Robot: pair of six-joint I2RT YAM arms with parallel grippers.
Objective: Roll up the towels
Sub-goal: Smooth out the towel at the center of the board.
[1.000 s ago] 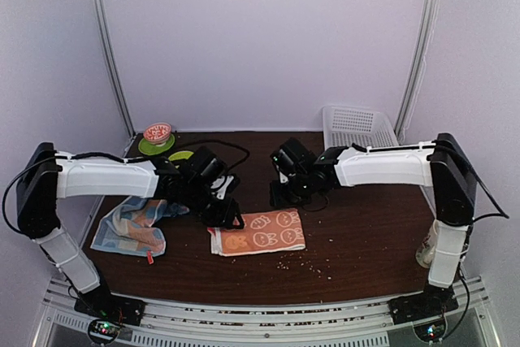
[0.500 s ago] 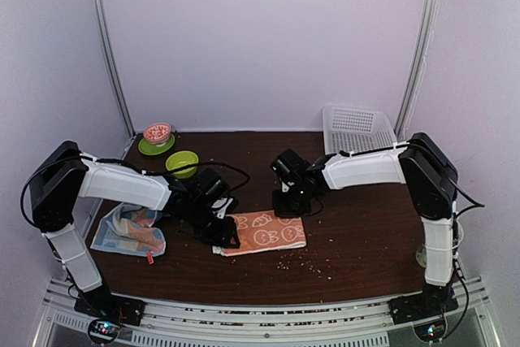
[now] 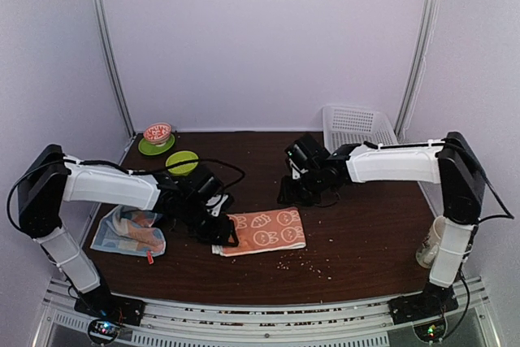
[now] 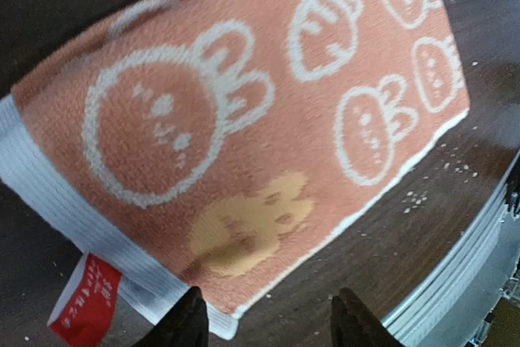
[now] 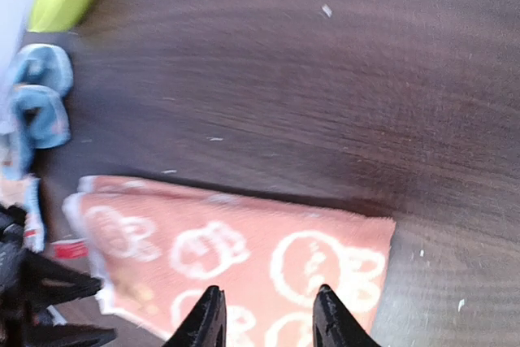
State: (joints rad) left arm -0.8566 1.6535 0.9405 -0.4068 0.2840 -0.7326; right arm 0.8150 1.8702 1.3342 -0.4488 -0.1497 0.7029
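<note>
Near the front middle of the brown wooden table [image 3: 366, 233]: small orange cloth with white cartoon print [image 3: 262, 232], lying flat. To its left, apart from it: light-blue polka-dot cloth [image 3: 128, 232], bunched. Behind that, at the back left corner: red-and-white bowl [image 3: 158, 131] on a green plate [image 3: 145, 149], second green dish [image 3: 182, 162] just right and forward. At the back right: white perforated plastic basket [image 3: 357, 126].

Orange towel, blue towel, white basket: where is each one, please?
orange towel [image 3: 264, 232], top view, middle of its printed face.
blue towel [image 3: 128, 233], top view, its crumpled middle.
white basket [image 3: 355, 122], top view, its perforated panel.
</note>
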